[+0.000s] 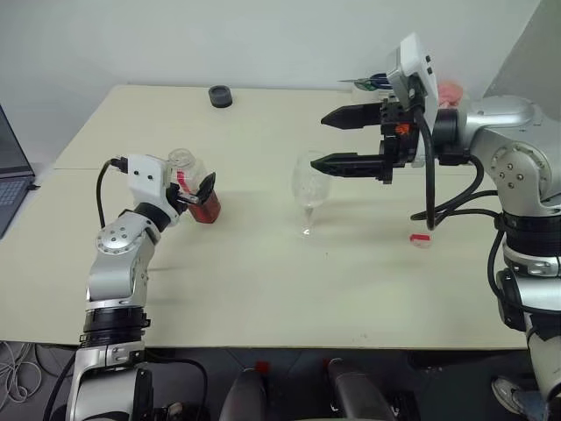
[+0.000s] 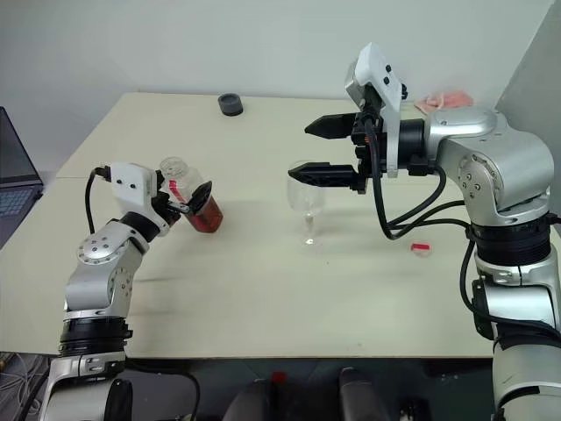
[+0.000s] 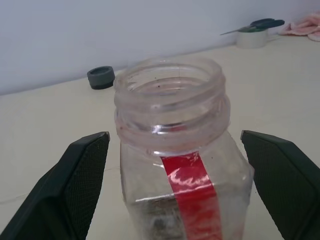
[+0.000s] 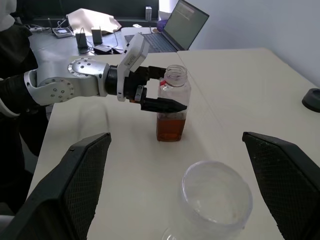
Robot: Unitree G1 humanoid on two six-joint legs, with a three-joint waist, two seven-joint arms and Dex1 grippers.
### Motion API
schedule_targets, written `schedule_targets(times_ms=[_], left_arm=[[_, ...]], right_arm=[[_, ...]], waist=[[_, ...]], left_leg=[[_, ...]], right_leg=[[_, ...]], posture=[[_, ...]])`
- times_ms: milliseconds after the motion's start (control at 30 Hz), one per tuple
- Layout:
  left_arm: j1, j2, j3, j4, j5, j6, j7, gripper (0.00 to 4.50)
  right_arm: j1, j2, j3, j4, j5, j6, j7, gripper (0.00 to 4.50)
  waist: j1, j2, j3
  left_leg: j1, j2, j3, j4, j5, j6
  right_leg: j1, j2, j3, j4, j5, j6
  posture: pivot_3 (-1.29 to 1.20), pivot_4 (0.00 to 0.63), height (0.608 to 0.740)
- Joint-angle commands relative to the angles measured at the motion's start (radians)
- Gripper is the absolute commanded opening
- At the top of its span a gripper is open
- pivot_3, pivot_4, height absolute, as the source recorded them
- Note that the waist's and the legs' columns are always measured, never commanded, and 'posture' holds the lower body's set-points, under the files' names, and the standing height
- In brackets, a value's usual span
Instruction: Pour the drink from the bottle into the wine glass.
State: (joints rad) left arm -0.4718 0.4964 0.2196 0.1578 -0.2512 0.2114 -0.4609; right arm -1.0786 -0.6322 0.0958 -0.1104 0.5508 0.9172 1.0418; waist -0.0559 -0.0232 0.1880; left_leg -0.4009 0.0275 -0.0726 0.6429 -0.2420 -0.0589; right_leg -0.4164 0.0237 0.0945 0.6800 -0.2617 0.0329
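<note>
Roughly mid-table stands the wine glass (image 1: 310,189), upright and empty on the cream table (image 1: 263,289) — everything else sits around it. To its left, well apart, is the bottle (image 2: 188,200), uncapped and upright, the reddish-brown drink (image 4: 171,127) filling only its lower part. The left gripper (image 2: 188,203) brackets the bottle, one black finger (image 3: 75,185) on either side with a gap to the plastic, so its jaws stand apart and clamp nothing. Above the glass and just to its right hangs the right gripper (image 1: 337,139), pointing across toward the bottle, fingers spread wide and empty — the lower one well above the glass's rim. A small red cap (image 1: 421,238) lies to the right of the glass, and a dark round cap (image 1: 220,96) sits far behind it.
</note>
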Motion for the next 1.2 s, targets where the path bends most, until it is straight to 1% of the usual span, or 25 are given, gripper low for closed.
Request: schedule_targets(times_ms=[33,100,133,167,200,233,367,500,600,667,700,767,833,967,1033,1100,1200], left_arm=[[-0.018,-0.008,0.001,-0.001,-0.006,-0.034,-0.012,3.60],[-0.014,-0.016,0.007,0.002,-0.010,-0.040,-0.013,3.02],[-0.011,-0.020,0.010,0.004,-0.011,-0.040,-0.012,2.61],[-0.008,-0.022,0.012,0.006,-0.012,-0.042,-0.011,2.31],[-0.005,-0.023,0.013,0.007,-0.012,-0.044,-0.012,2.11],[-0.002,-0.023,0.013,0.008,-0.012,-0.046,-0.012,2.07],[-0.005,-0.012,0.021,0.017,-0.008,-0.059,-0.017,2.05],[-0.094,0.035,0.004,0.009,0.004,-0.055,-0.050,1.99],[-0.174,0.072,-0.046,0.015,0.046,-0.081,-0.089,1.98],[-0.270,0.090,-0.114,0.047,0.104,-0.128,-0.127,1.98],[-0.309,0.094,-0.148,0.069,0.135,-0.160,-0.143,1.98],[-0.365,0.089,-0.212,0.120,0.187,-0.233,-0.176,1.98],[-0.415,0.073,-0.267,0.175,0.236,-0.313,-0.196,1.96],[-0.482,0.042,-0.332,0.272,0.296,-0.444,-0.217,1.95],[-0.513,0.036,-0.365,0.321,0.335,-0.513,-0.217,1.95],[-0.547,0.034,-0.406,0.387,0.393,-0.590,-0.207,1.95],[-0.580,0.026,-0.423,0.455,0.426,-0.666,-0.200,1.94]], right_arm=[[-0.005,-0.015,-0.012,-0.029,0.002,-0.005,-0.008,4.50],[-0.003,-0.020,-0.009,-0.029,-0.002,-0.007,-0.008,4.50],[-0.002,-0.022,-0.009,-0.029,-0.003,-0.008,-0.008,4.50],[-0.001,-0.023,-0.009,-0.030,-0.004,-0.008,-0.008,4.50],[-0.001,-0.024,-0.009,-0.031,-0.004,-0.009,-0.008,4.50],[0.001,-0.026,-0.009,-0.033,-0.003,-0.009,-0.009,4.50],[0.038,-0.037,-0.039,-0.034,-0.010,-0.037,-0.024,4.50],[0.193,-0.042,-0.150,-0.020,-0.065,-0.231,-0.085,4.50],[0.315,-0.068,-0.224,-0.061,-0.049,-0.264,-0.093,4.50],[0.461,-0.070,-0.307,-0.152,-0.001,-0.260,-0.109,4.50],[0.532,-0.071,-0.326,-0.213,0.021,-0.248,-0.113,4.50],[0.652,-0.066,-0.324,-0.333,0.051,-0.227,-0.128,4.50],[0.729,-0.050,-0.315,-0.422,0.062,-0.212,-0.178,4.50],[0.781,-0.022,-0.288,-0.517,0.070,-0.190,-0.265,4.50],[0.786,-0.012,-0.277,-0.541,0.077,-0.182,-0.298,4.50],[0.804,-0.010,-0.275,-0.557,0.073,-0.194,-0.319,4.50],[0.825,-0.016,-0.280,-0.562,0.060,-0.226,-0.329,4.50]], waist=[[0.000,0.000,0.000],[0.000,0.000,0.000],[0.000,0.000,0.000],[0.000,0.000,0.000],[0.000,0.000,0.000],[0.000,0.000,0.000],[0.000,0.000,0.000],[0.003,-0.001,0.000],[0.010,-0.003,0.001],[0.028,-0.004,0.002],[0.030,-0.004,0.002],[0.030,-0.003,0.002],[0.027,-0.003,0.002],[0.008,-0.002,0.002],[0.002,-0.002,0.002],[0.001,-0.002,0.002],[0.001,-0.002,0.002]], left_leg=[[0.000,0.000,0.000,0.000,0.000,0.000],[0.000,0.000,0.000,0.000,0.000,0.000],[0.000,0.000,0.000,0.000,0.000,0.000],[0.000,0.000,0.000,0.000,0.000,0.000],[0.000,0.000,0.000,0.000,0.000,0.000],[0.000,0.000,0.000,0.000,0.000,0.000],[0.000,0.000,0.000,0.000,0.000,0.000],[-0.001,0.000,-0.001,0.001,0.000,0.000],[-0.003,-0.001,-0.002,0.001,0.000,0.000],[-0.004,-0.001,-0.003,0.001,0.000,0.000],[-0.005,-0.001,-0.004,0.001,0.000,0.000],[-0.006,-0.002,-0.004,0.001,0.000,0.000],[-0.006,-0.002,-0.004,0.000,0.000,0.000],[-0.005,-0.002,-0.001,0.001,0.000,0.000],[-0.005,-0.001,-0.001,0.002,0.000,0.000],[-0.004,0.000,-0.001,0.002,0.000,0.000],[-0.004,0.000,-0.001,0.002,0.001,0.000]], right_leg=[[0.000,0.000,0.000,0.000,0.000,0.000],[0.000,0.000,0.000,0.000,0.000,0.000],[0.000,0.000,0.000,0.000,0.000,0.000],[0.000,0.000,0.000,0.000,0.000,0.000],[0.000,0.000,0.000,0.000,0.000,0.000],[0.000,0.000,0.000,0.000,0.000,0.000],[0.000,0.000,0.000,0.000,0.000,0.000],[0.000,0.000,-0.001,0.000,0.000,0.001],[-0.001,0.000,-0.002,0.000,0.000,0.001],[-0.001,-0.001,-0.003,0.000,0.000,0.000],[-0.002,-0.001,-0.005,-0.001,0.000,0.000],[-0.002,-0.002,-0.005,-0.001,0.000,0.000],[-0.003,-0.002,-0.004,0.000,0.000,0.000],[-0.003,-0.001,-0.001,0.000,0.000,0.001],[-0.003,0.001,0.000,0.001,-0.003,0.005],[-0.003,0.003,0.001,0.001,-0.002,0.005],[-0.003,0.003,0.001,0.001,-0.002,0.005]], posture=[[0.00,0.150,0.740],[0.00,0.150,0.740],[0.00,0.150,0.740],[0.00,0.150,0.740],[0.00,0.150,0.740],[0.00,0.150,0.740],[0.00,0.150,0.740],[0.00,0.150,0.740],[0.00,0.150,0.740],[0.00,0.150,0.740],[0.00,0.150,0.740],[0.00,0.150,0.740],[0.00,0.150,0.740],[0.00,0.150,0.740],[0.00,0.150,0.740],[0.00,0.150,0.740],[0.00,0.150,0.740]])
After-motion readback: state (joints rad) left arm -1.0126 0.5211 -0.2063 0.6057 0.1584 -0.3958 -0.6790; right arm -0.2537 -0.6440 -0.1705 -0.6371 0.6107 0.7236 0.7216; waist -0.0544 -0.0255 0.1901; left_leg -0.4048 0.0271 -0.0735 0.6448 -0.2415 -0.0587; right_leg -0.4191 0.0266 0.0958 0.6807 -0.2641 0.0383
